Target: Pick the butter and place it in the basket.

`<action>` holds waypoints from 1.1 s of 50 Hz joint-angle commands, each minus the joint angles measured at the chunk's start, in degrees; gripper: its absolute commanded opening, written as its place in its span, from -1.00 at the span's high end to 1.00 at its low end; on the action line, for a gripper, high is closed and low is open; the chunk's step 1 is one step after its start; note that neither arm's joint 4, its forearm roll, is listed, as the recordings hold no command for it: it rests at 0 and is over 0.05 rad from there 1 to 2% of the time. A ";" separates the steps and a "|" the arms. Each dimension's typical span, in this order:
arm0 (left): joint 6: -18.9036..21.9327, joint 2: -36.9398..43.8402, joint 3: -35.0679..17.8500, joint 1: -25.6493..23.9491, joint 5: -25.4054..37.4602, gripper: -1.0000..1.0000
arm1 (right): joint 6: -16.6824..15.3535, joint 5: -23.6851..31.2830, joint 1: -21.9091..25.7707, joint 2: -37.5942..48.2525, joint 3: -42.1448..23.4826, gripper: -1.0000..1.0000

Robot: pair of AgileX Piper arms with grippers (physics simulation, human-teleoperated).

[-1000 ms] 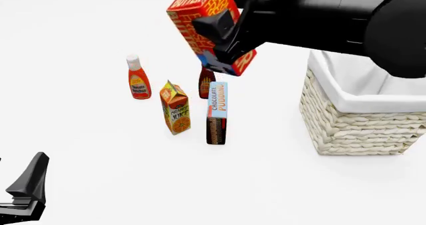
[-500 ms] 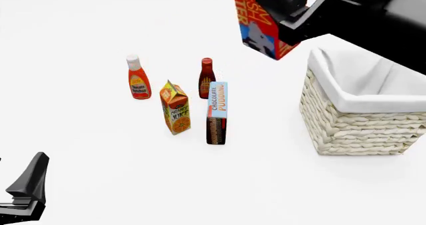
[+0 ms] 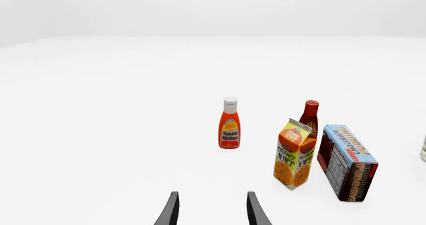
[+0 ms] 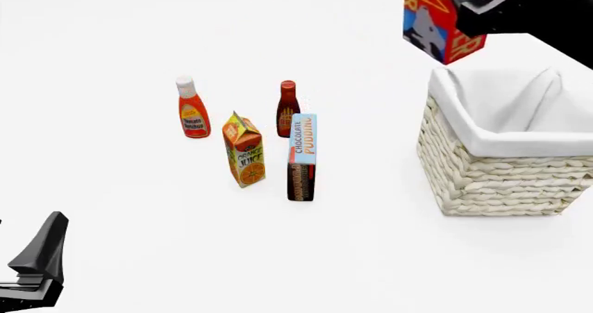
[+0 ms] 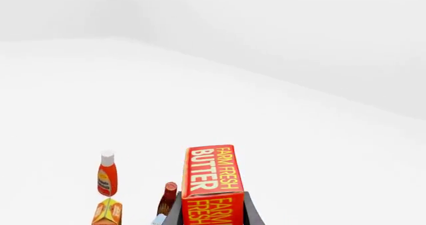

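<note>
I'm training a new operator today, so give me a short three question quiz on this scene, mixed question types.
1. True or false: the red-orange rectangular butter box already rests inside the large cream woven wicker basket.
2. Multiple choice: which item stands nearest the basket? A) white-capped red tomato ketchup bottle B) orange juice carton with a gabled top C) tall blue-and-brown chocolate pudding box
3. Fill in: the butter box is held by the ____ gripper, while the other gripper stands open and holds nothing.

Key:
1. False; it is held in the air, up by the basket's far left corner.
2. C
3. right
</note>
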 commanded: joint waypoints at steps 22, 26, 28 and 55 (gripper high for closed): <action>0.00 0.00 0.00 0.00 0.00 -1.00 | 4.65 -4.44 -16.92 1.31 1.24 1.00; 0.00 0.00 0.00 0.00 0.00 -1.00 | 4.58 -5.10 -19.00 2.09 1.31 1.00; 0.00 0.00 0.00 0.00 0.00 -1.00 | 4.85 -5.47 -19.97 2.46 1.45 1.00; 0.00 0.00 0.00 0.00 0.00 -1.00 | 6.21 -12.57 -26.98 14.61 1.00 1.00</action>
